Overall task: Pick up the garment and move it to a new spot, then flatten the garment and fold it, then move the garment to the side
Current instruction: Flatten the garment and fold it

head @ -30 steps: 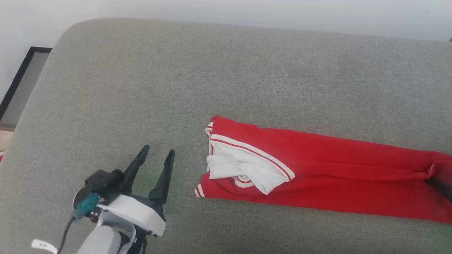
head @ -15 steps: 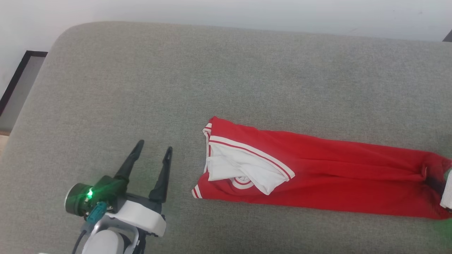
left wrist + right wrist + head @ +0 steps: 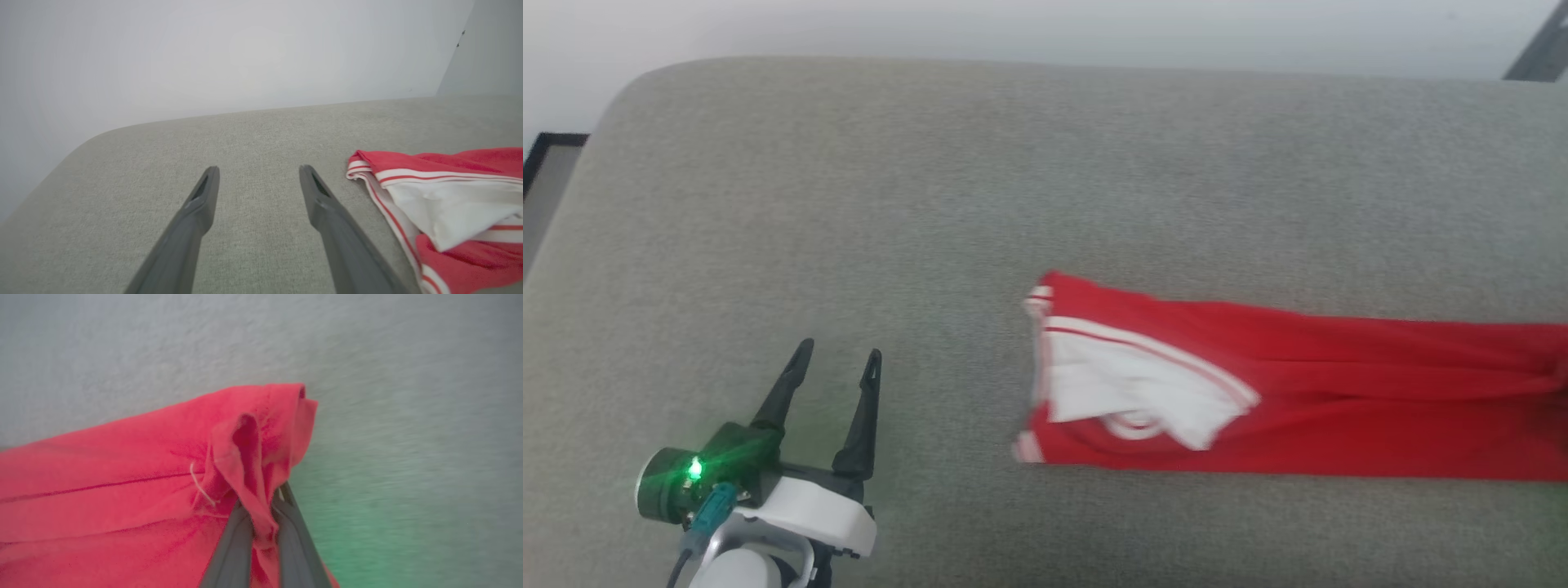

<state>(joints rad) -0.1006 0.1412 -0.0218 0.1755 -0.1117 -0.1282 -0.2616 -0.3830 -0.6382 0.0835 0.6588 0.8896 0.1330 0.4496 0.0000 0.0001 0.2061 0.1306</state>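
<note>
One garment (image 3: 1339, 408), now farther right.

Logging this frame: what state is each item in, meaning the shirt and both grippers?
garment: folded into a long narrow strip, lying on the grey cushion, white sleeve on top at its left end, right end bunched up.
left gripper: jaws open, empty, apart from the garment.
right gripper: jaws shut on the garment's bunched end.
</note>
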